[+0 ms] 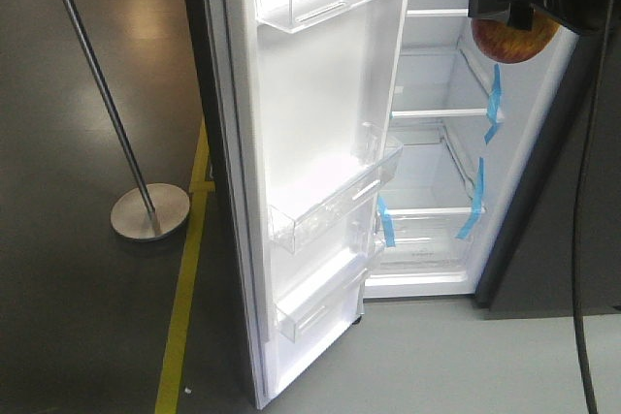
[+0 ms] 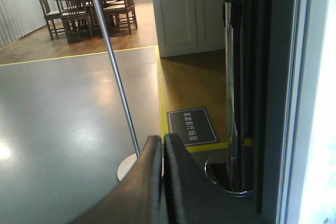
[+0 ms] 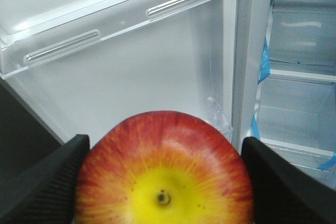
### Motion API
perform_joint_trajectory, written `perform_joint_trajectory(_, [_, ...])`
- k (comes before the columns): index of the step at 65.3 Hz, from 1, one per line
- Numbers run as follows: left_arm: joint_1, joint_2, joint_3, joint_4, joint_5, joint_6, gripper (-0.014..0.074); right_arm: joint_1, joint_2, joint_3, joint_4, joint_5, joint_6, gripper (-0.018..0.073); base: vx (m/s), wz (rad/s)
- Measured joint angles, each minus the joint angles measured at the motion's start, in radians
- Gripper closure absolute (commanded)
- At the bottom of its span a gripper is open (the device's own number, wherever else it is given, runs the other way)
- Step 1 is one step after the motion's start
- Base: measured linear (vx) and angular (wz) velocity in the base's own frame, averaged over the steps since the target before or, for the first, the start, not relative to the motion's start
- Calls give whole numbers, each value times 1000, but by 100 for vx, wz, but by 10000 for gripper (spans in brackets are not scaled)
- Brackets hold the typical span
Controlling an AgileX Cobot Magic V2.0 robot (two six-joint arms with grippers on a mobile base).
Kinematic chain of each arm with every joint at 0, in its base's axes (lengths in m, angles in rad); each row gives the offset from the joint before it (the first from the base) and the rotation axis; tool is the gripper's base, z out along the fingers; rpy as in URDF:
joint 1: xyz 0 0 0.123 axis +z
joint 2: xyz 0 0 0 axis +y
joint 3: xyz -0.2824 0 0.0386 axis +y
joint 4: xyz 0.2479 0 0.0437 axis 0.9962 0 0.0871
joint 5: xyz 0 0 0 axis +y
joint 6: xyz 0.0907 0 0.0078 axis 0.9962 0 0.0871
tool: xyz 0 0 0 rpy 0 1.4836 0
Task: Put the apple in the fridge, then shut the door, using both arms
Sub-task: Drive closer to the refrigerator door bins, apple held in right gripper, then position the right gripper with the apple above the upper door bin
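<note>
High at the right of the front view, the right claw pinched the apple between its two black fingers. The apple's yellow end, with its dark dimple, was turned toward the wrist camera. It hung in the air before the upper part of the open fridge, not yet on any shelf. The door stood swung wide to the left, with its white inner face and clear bins showing.

What the coming move turned on was direction. In the right wrist view the claw faced the door's inner side, and a clear bin lay straight ahead above the apple. The fridge's white shelves and blue tape lay off to the right. The apple therefore probably had to travel rightward and forward to reach a shelf, not straight on.

The left claw was pressed together on nothing and looked out over grey floor at a slanted pole and a chrome post. A white edge at the far right of its view may have been the door, though I could not be sure. If it was, that arm was the nearer one for pushing the door closed.
</note>
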Motion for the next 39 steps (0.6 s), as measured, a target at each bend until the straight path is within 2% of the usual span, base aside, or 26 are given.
perform_joint_trajectory(39, [0, 0, 0, 0, 0, 0, 604, 0, 0, 0, 0, 0, 0, 384, 12, -1])
